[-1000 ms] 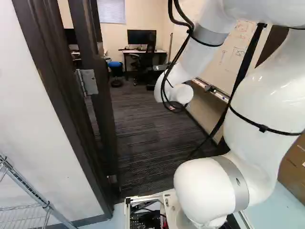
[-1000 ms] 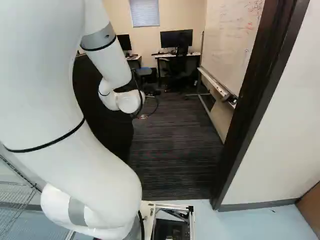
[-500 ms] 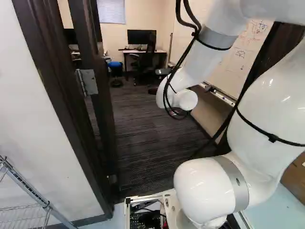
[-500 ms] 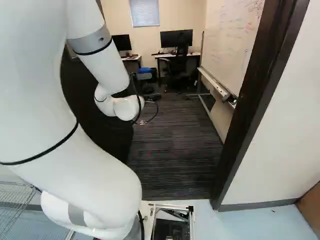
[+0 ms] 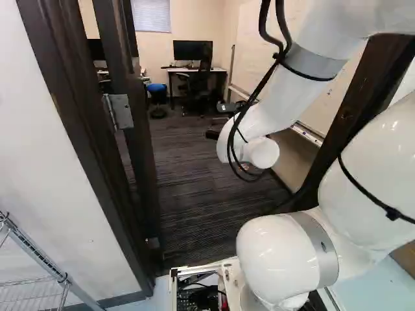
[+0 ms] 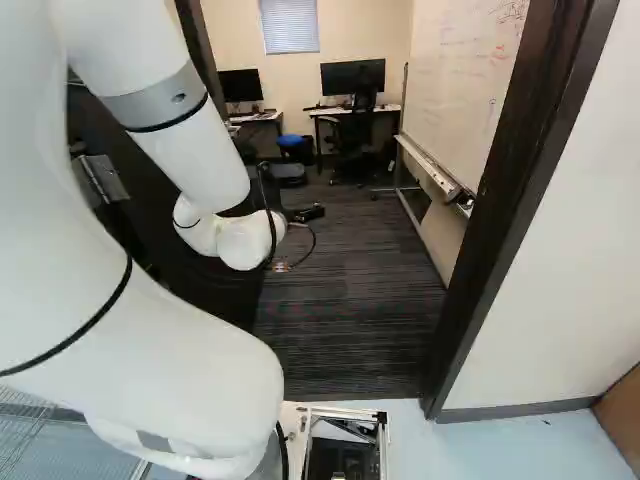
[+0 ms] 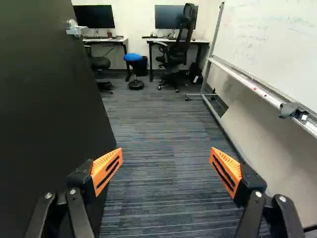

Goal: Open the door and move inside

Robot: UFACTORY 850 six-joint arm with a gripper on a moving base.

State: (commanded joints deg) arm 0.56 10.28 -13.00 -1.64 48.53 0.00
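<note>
Desks [image 7: 190, 41]: two. Monitors [image 7: 93, 17]: two, one near each desktop's back edge. One each: door [image 7: 44, 99], door handle [image 7: 77, 30], blue-topped stool [image 7: 132, 57], whiteboard [image 7: 277, 44], window blind [image 5: 151, 15], wire rack [image 5: 41, 259]; dark chairs [image 7: 176, 55], two, one partly hidden.

1. Door [image 7: 47, 129]: dark, matt, smooth.
2. Handle [image 7: 75, 30]: shiny metal.
3. Hinge [image 5: 120, 111]: dull grey metal.
4. Frame [image 6: 505, 190]: dark, wood-like, slight sheen.
5. Carpet [image 7: 161, 173]: matt, ribbed textile.
6. Arm [image 5: 280, 249]: smooth, glossy white; cables [image 5: 258, 83] black, plastic-like.
7. Whiteboard [image 7: 267, 37]: smooth, faint gloss.
8. Rack [image 5: 37, 256]: bare metal wire.
</note>
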